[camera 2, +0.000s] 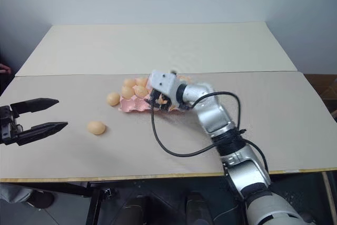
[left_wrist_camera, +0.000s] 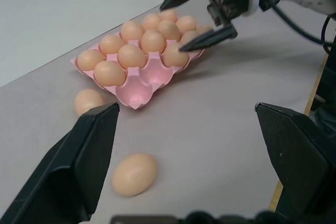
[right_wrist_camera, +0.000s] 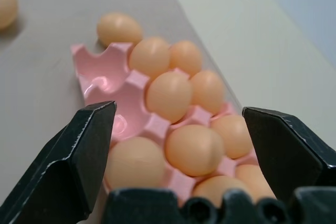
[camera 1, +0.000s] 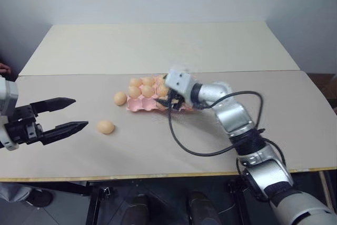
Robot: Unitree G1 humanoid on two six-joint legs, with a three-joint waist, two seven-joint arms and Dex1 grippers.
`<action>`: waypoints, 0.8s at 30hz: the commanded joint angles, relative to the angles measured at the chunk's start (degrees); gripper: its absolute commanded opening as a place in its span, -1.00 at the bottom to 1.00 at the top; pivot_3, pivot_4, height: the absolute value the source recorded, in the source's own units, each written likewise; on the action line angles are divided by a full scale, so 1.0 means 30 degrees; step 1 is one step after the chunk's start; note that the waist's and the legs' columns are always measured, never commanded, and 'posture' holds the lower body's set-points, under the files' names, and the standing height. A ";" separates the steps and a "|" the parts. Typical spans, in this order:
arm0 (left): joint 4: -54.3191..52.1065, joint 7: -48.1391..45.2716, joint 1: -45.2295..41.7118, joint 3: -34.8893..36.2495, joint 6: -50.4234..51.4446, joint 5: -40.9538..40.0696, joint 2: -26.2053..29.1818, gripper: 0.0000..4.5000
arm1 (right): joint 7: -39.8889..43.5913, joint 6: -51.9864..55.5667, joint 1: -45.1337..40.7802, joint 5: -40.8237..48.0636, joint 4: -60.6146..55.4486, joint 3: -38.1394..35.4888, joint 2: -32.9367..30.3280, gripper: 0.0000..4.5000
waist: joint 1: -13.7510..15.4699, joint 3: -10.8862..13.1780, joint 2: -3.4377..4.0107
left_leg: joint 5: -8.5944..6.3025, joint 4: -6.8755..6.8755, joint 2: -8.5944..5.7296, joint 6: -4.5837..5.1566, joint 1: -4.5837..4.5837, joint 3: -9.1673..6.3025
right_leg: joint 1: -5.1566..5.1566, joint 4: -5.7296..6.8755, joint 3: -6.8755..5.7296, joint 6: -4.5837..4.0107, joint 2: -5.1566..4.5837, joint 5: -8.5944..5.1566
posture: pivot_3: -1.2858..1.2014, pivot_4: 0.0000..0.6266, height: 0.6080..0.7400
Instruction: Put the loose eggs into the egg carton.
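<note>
The pink egg carton lies mid-table, most of its cups filled with tan eggs and the two front cups at its left end bare. One loose egg rests against the carton's left edge. A second loose egg lies nearer the front left. My right gripper hovers open just over the carton's right part, nothing between its fingers. My left gripper stands open at the far left, level with the second loose egg and apart from it.
A black cable loops from my right arm onto the table in front of the carton. The table's front edge runs close below. A cream board covers the back half. A person's hand shows at the far left.
</note>
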 commanded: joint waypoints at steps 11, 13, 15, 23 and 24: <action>0.1611 -0.2194 0.1354 0.0877 -0.2155 0.2100 0.0459 1.00 | 0.7455 0.1009 0.8489 0.8888 -0.6604 -0.9249 -0.9262 0.99 | 0.0275 0.0004 0.0000 | -0.0008 0.0000 0.0013 0.0011 0.0024 0.0056 | 0.0048 -0.0044 0.0011 0.0001 -0.0001 -0.0001 | 0.03 -0.52 1.00; 0.1461 -0.1857 0.1615 0.0666 -0.2421 0.2318 0.0035 1.00 | 0.7445 0.1180 0.9281 0.9473 -0.7094 -0.9596 -0.9698 0.99 | 0.0191 0.0004 0.0002 | -0.0012 -0.0003 0.0066 0.0018 0.0037 0.0103 | 0.0044 -0.0037 0.0043 -0.0014 0.0053 0.0008 | 0.03 -0.52 1.00; 0.1273 -0.1272 0.1526 0.0451 -0.2860 0.2657 -0.0444 1.00 | 0.7093 0.1138 0.9646 0.9634 -0.7352 -0.9539 -0.9892 0.99 | 0.0145 0.0003 0.0000 | -0.0019 -0.0003 0.0148 0.0023 0.0057 0.0135 | 0.0049 -0.0044 0.0064 -0.0045 0.0135 0.0026 | 0.03 -0.52 1.00; 0.1340 -0.0208 0.0893 -0.2621 -0.4440 0.4525 -0.1087 1.00 | 0.6407 0.0803 0.9178 1.0033 -0.7371 -0.8552 -0.9680 0.99 | 0.0364 0.0002 -0.0002 | -0.0025 -0.0003 0.0204 0.0013 0.0045 0.0170 | 0.0049 -0.0116 0.0069 -0.0091 0.0182 0.0066 | 0.03 -0.52 1.00; 0.1501 0.0062 0.0550 -0.3326 -0.4571 0.4714 -0.1329 1.00 | 0.6374 0.0746 0.9122 1.0023 -0.7370 -0.8394 -0.9654 0.99 | 0.0390 0.0002 -0.0002 | -0.0026 -0.0003 0.0203 0.0012 0.0045 0.0170 | 0.0051 -0.0125 0.0069 -0.0090 0.0182 0.0068 | 0.03 -0.52 1.00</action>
